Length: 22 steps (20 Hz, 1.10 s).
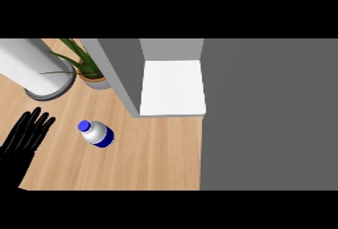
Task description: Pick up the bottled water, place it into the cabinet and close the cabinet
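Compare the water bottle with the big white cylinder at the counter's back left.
The water bottle is small, with a blue cap and blue band; the white cylinder is far bigger, plain, with a grey base ring. The bottle stands mid-counter, the cylinder runs out of view. Both rest on the wooden counter.

The left hand [27,133] shows at the view's left edge, black, fingers straight and spread, pointing up and slightly right. It holds nothing. No right hand shows.

bottled water [96,133] upright on counter [145,156] | left hand [26,134] beside it, fingers [36,118] straight | cabinet [173,87] open
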Available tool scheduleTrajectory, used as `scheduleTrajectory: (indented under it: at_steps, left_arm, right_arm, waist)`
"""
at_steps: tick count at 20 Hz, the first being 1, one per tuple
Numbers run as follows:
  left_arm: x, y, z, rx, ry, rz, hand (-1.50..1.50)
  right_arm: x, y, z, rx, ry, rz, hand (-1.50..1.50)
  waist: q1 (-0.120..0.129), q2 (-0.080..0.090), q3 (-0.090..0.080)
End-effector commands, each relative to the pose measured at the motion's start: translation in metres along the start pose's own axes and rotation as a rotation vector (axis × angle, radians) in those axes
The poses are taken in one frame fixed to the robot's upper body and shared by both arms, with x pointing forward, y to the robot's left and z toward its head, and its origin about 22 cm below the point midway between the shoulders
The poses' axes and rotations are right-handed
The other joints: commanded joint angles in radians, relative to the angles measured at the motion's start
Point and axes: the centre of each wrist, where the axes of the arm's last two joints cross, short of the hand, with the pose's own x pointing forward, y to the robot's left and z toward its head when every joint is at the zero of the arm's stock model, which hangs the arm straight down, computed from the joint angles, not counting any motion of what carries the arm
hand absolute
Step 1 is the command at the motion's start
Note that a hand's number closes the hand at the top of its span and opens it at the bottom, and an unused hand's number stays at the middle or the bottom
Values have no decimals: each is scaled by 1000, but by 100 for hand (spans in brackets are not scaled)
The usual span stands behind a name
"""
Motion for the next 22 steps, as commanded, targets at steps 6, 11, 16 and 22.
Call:
scheduleTrajectory:
  at_steps: [6, 11, 16, 22]
  left_arm:
    - [-68, 9, -21, 21, 64, -10, -150]
    - [-102, 3, -22, 41, 84, 18, -150]
    - [-123, 23, -25, 120, 67, 7, -150]
    - [-146, 21, -17, 65, 100, 65, -150]
  right_arm:
    - [41, 7, 23, 20, -67, -17, -150]
    - [44, 13, 32, 6, -72, -3, -150]
    - [36, 9, 39, 30, -64, 2, -150]
    - [38, 10, 37, 33, -68, 8, -150]
  waist:
    - [-10, 2, -1]
    - [-8, 2, -1]
    - [-20, 5, -2]
    - [-13, 9, -3]
